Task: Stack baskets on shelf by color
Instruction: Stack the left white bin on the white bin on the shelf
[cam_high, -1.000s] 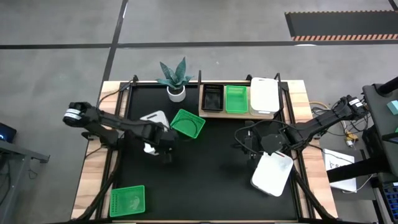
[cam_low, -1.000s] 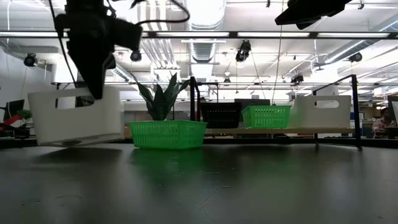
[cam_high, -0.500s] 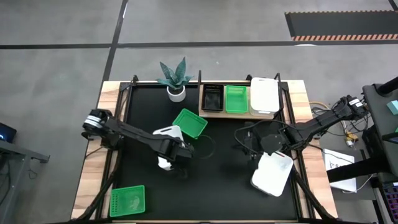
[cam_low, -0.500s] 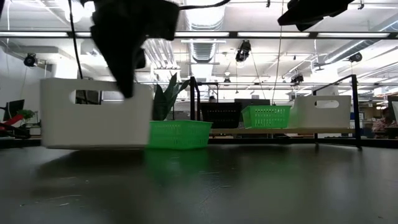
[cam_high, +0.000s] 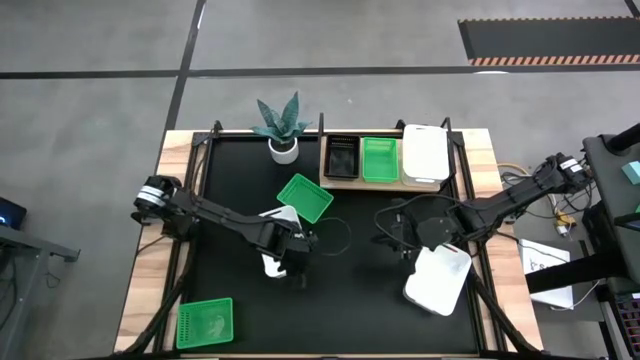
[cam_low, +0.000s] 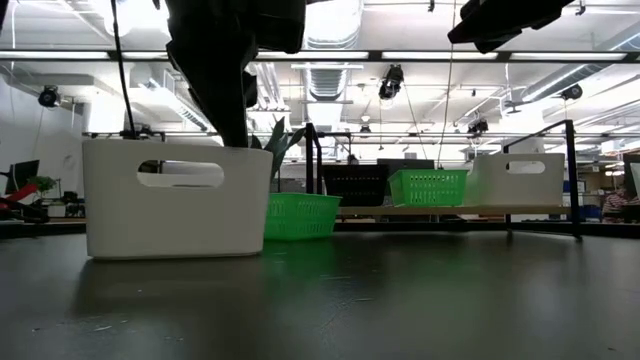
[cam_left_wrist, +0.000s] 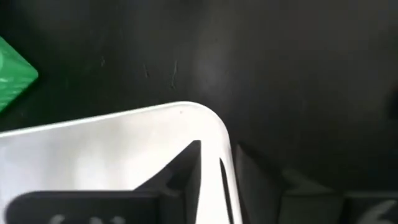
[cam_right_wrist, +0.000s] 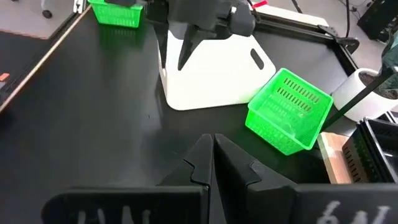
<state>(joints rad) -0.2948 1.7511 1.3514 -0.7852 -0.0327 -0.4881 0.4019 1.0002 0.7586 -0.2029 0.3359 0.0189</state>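
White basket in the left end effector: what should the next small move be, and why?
Probably open the left end effector and let go. In the low view the white basket sits flat on the table, its wall between the fingers. The shelf lies nearer the right end effector, which is shut and empty, so it could likely take over.

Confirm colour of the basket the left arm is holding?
White basket, plain solid walls with a handle slot; clearest in the low view.

The left arm stretches across the table, its left gripper (cam_high: 291, 250) pointing down, fingers on either side of the white basket's wall. The right arm reaches in, right gripper (cam_right_wrist: 212, 154) with fingers pressed together.
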